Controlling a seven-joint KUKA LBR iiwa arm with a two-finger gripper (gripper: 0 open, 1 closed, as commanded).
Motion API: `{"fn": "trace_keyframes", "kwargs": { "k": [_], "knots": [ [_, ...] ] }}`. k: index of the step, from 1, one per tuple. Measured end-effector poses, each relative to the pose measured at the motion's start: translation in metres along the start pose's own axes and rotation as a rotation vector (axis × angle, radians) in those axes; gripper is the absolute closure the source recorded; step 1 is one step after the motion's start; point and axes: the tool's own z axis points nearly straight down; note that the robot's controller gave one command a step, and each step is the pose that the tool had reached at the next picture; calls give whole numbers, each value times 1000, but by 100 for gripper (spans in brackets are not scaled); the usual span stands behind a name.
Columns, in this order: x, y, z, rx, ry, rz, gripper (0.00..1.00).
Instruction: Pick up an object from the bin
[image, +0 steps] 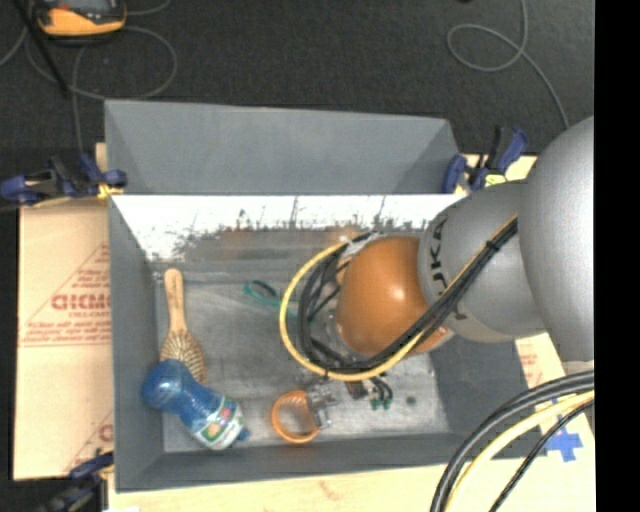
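Note:
My gripper reaches down near the bin's front wall, at the middle. Its metal tip sits at the right edge of an orange ring that lies flat on the floor; whether it touches the ring I cannot tell. A small dark green piece lies just to the right of the gripper.
A blue bottle with a label lies in the front left corner. A wooden hairbrush lies along the left wall behind it. A green wire-like thing rests mid-bin. The arm's orange cover and cables hang over the bin's right half.

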Motion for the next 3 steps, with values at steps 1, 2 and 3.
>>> {"fn": "trace_keyframes", "kwargs": {
  "k": [1,2,3],
  "knots": [
    [0,0,0,0,0,1,100],
    [-34,-5,-164,-3,17,-1,100],
    [-32,-5,-160,-5,25,-1,100]
  ]
}}
